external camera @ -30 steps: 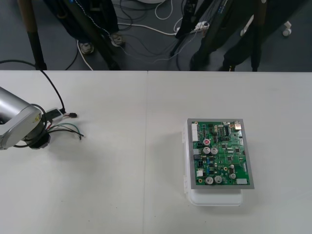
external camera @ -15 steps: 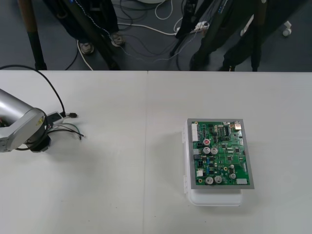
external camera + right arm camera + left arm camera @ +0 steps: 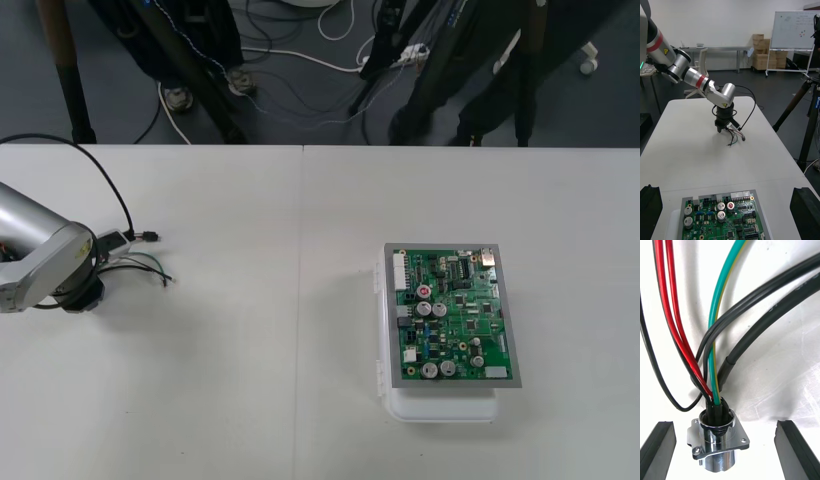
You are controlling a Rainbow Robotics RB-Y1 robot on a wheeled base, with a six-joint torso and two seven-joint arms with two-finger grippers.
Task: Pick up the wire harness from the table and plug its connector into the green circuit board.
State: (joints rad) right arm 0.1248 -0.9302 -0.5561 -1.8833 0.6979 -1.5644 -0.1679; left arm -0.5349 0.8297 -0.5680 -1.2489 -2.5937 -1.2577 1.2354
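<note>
Reaching down at the 9 o'clock edge of the table (image 3: 200, 400), the left gripper (image 3: 722, 129) stands over one end of the harness (image 3: 140, 262). In the left wrist view its two black fingers (image 3: 658, 450) are spread wide, one on each side of the round metal socket (image 3: 718, 440). Bare table shows between each finger and the socket's flange, so they are open and gripping nothing. The socket stands upright on the table, and red, green and thin black wires (image 3: 715, 352) rise out of its top; a thick black cable (image 3: 771, 315) runs beside them. Seen from above, the thin wires trail away from the gripper toward 3 o'clock and lie on the table, well apart from the green board (image 3: 452, 315). The far ends of the wires are too small to make out.

The green board sits on its white base (image 3: 440, 408) at about 4 o'clock from the table's middle. The right gripper (image 3: 728, 191) is held with the board just ahead of it and below. Its fingers (image 3: 649, 210) stand far apart, open and holding nothing, and it faces the left gripper across the table.
</note>
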